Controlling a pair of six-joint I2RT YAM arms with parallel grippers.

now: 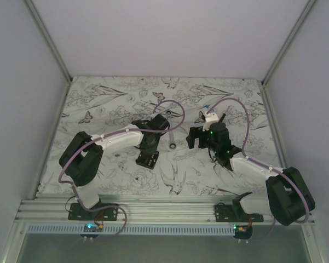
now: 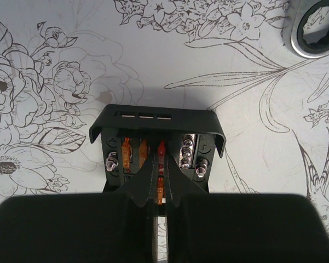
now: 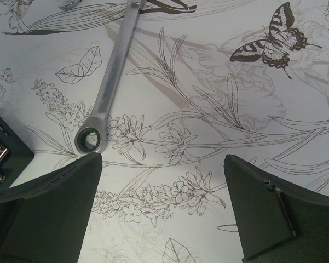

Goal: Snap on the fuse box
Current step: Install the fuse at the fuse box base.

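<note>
Fuse box (image 2: 153,123) is sitting on the flowery bench (image 2: 55,33), a black shell showing orange and red fuses plus silver screws (slotted cover arching over its far end). Left tool (image 2: 156,167) is pointing down right over it, fingers pinched together. Right tool (image 3: 164,208) is hovering wide open near the wrench (image 3: 112,71).
</note>
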